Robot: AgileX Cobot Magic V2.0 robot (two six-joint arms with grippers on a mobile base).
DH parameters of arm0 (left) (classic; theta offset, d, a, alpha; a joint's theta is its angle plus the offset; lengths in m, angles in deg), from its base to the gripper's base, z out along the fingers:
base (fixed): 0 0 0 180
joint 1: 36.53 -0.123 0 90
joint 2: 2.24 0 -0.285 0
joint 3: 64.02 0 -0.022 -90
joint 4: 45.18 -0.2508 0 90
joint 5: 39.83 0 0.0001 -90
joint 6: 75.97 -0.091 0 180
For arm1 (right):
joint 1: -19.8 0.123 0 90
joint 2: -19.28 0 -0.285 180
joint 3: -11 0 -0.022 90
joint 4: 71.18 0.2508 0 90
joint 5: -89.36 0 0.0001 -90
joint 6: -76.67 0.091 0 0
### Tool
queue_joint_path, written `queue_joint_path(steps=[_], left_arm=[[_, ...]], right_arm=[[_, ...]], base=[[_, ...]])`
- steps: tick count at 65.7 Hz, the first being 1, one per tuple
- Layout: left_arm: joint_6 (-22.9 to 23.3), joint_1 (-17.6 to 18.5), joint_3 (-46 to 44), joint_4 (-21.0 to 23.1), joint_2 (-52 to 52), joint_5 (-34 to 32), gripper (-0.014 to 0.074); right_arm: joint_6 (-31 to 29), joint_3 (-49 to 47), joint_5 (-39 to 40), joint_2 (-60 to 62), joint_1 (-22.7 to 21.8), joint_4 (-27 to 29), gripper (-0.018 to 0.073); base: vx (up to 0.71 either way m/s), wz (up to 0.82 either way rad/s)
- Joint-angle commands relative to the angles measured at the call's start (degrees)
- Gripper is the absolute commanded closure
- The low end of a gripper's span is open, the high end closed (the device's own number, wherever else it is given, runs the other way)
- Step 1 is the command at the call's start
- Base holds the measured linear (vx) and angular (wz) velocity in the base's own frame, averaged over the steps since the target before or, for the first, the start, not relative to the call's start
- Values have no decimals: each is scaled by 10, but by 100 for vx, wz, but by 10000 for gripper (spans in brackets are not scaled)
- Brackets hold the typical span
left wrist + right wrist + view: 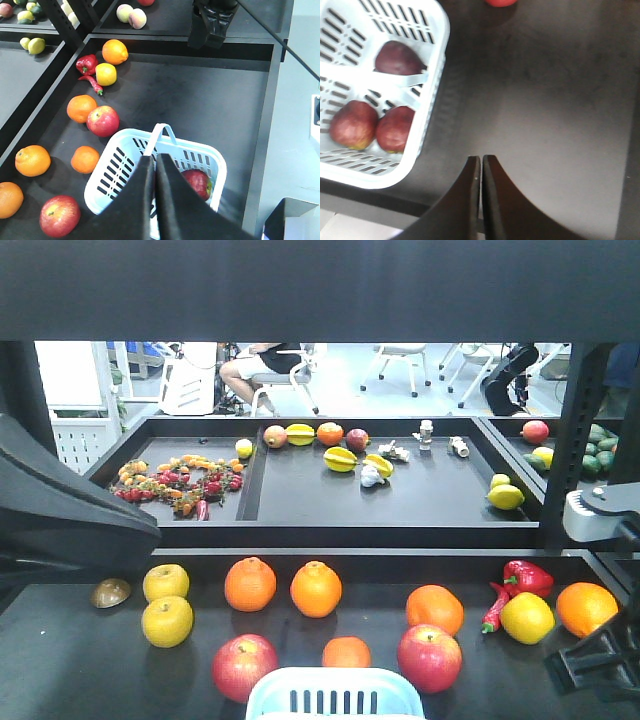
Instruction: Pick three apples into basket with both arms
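Note:
The pale blue basket stands at the table's front edge. In the right wrist view the basket holds three red apples. In the left wrist view only one apple shows in the basket; my fingers hide the rest. My left gripper is shut and empty above the basket, beside its handle. My right gripper is shut and empty over bare tabletop to the right of the basket. Two red apples lie on the table either side of the basket.
Oranges, two yellow apples, a lemon and red peppers lie behind the basket. A black divider wall and a back tray with more fruit follow. Black shelf posts flank the sides.

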Motion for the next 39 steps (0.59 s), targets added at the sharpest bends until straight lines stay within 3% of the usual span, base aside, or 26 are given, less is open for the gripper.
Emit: queue_joint_path(steps=[1,31,35,39], left_arm=[[6,5,-16,18,-10,-19,604],[5,4,-16,18,-13,-19,604],[-48,-4,-16,-6,-23,-48,604],[-57,-26,-8,-15,-38,-73,604]], right_arm=[[-9,-17,9,12,-4,3,566],[-9,-17,7,12,-4,1,566],[-9,-17,7,12,-4,1,566],[-9,-17,7,12,-4,1,566]], base=[[0,0],[0,0],[0,0],[0,0]])
